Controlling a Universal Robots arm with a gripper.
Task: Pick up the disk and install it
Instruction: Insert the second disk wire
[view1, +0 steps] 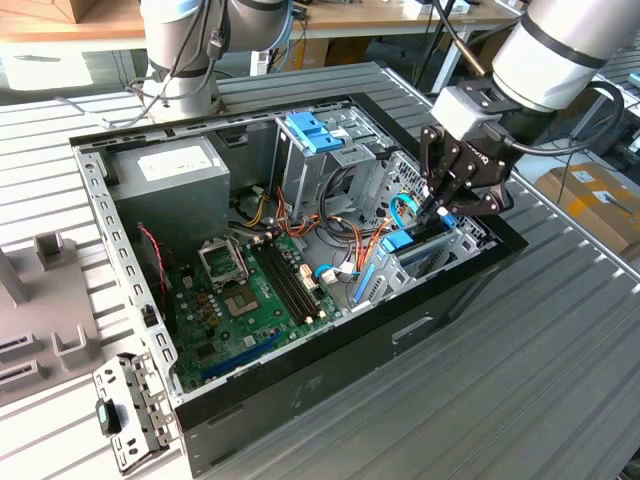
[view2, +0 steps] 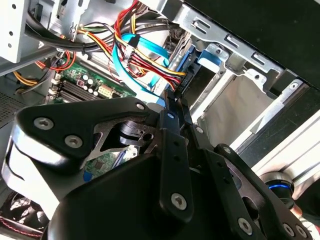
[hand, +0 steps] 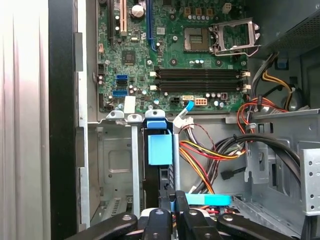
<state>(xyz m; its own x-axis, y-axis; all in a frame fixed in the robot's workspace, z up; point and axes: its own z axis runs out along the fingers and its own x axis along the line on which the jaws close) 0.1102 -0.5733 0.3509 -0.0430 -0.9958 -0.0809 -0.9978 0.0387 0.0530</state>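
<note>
Insertion looks to be the step in hand: the pick-up is done and the disk is already partway down in its slot.

The table (view1: 560, 380) carries the open case (view1: 300, 390), lying on its side. Inside the case, going by bulk: the power supply (view1: 170, 175) in the far corner at the exterior view's left, the motherboard (view1: 250, 300) flat on the floor with its processor socket empty, a metal drive cage topped by a blue tray (view1: 312, 130), and the lower bay (hand: 115, 165) against the front wall at the exterior view's right. A bundle of cables (view2: 145, 55), red, yellow, black and light blue, runs between the board and the bay.

The bay holds the disk (view1: 420, 243), standing on edge, its blue rail uppermost. In the first wrist view the disk (hand: 160, 147) sits between two upright bay walls, with the slot beside it vacant.

The gripper (view1: 438, 208) hangs over the bay end nearest the front wall. In both wrist views (view2: 172, 97) (hand: 173, 196) its jaws are drawn close together, with a sliver of blue between them that I take to be the disk's rail, so I judge it clenched on the disk.

Seating it calls for a straight push along the bay walls, kept square so the rails do not bind, and clear of the cables close beside the slot.
</note>
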